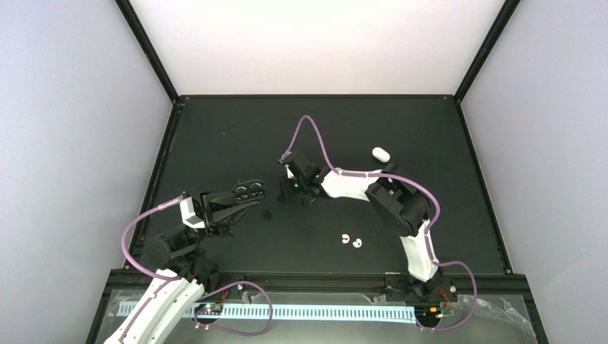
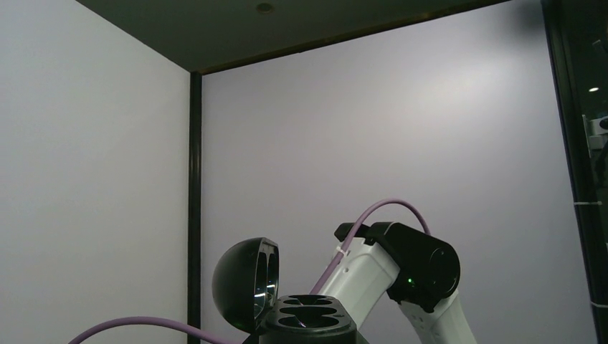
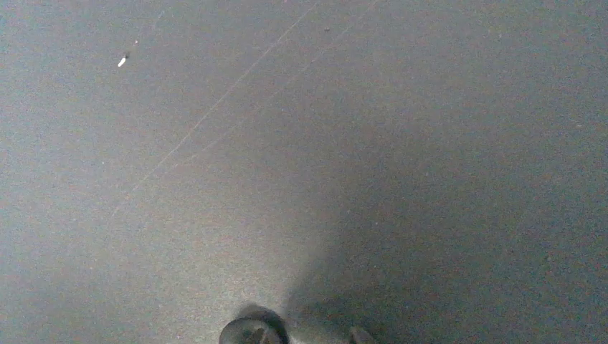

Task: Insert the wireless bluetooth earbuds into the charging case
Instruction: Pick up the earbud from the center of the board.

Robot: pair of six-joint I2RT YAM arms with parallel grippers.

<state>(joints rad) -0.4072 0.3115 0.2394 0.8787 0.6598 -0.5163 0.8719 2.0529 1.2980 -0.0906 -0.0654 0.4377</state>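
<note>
My left gripper [image 1: 244,196] is shut on the black charging case [image 1: 249,189], held up off the mat. In the left wrist view the case [image 2: 310,315] has its lid swung open and both sockets look bare. One black earbud [image 1: 267,213] lies on the mat just right of the case. Two white earbuds [image 1: 346,239] [image 1: 356,243] lie side by side in front of the right arm. My right gripper [image 1: 288,190] is down close to the mat, right of the case. Its wrist view shows a small dark round thing [image 3: 247,333] at the bottom edge, too cropped to tell what it is or how the jaws stand.
A white oval case [image 1: 381,153] lies at the back right of the black mat [image 1: 215,143]. The right arm's elbow [image 1: 398,204] stands over the mat's right half. Purple cables loop from both arms. White walls enclose the workspace.
</note>
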